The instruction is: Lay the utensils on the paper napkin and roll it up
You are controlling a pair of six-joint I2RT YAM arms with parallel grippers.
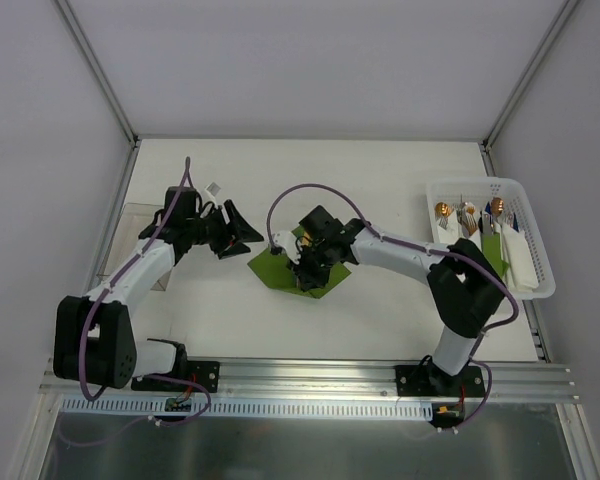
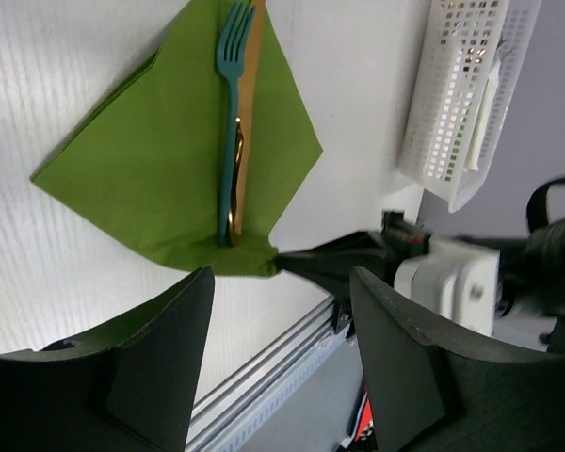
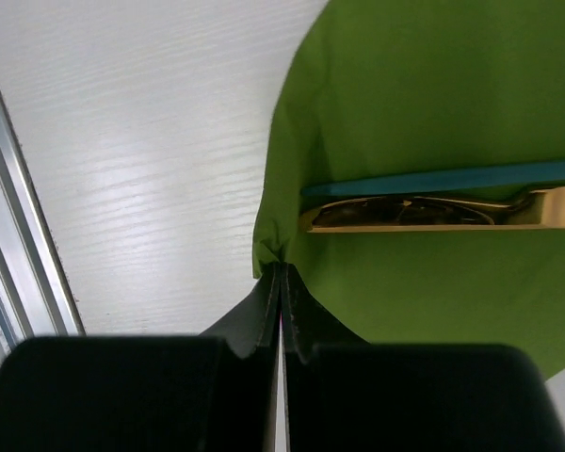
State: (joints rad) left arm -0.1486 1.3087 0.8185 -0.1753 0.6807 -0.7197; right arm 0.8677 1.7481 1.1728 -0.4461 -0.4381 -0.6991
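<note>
right jaws clamped on olive-green paper napkin [image 2: 160, 160] corner | left jaws apart | teal fork [image 2: 231, 104], gold utensil [image 2: 252, 85] lying on napkin

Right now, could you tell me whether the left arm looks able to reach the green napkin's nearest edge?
Probably yes: the left end effector is open, facing the napkin, with only bare table between them. The right end effector pinches just one corner, leaving that edge free.

Premises are presenting as a robotics lab test cell. White panel walls [image 1: 280, 60] on aluminium struts [image 1: 97, 70] are enclosing a white table [image 1: 380, 180]. A left arm [image 1: 140, 275] and a right arm [image 1: 460, 290] are sitting bolted to a slotted rail [image 1: 310, 375], with purple cables [image 1: 315, 186] running exposed.
</note>
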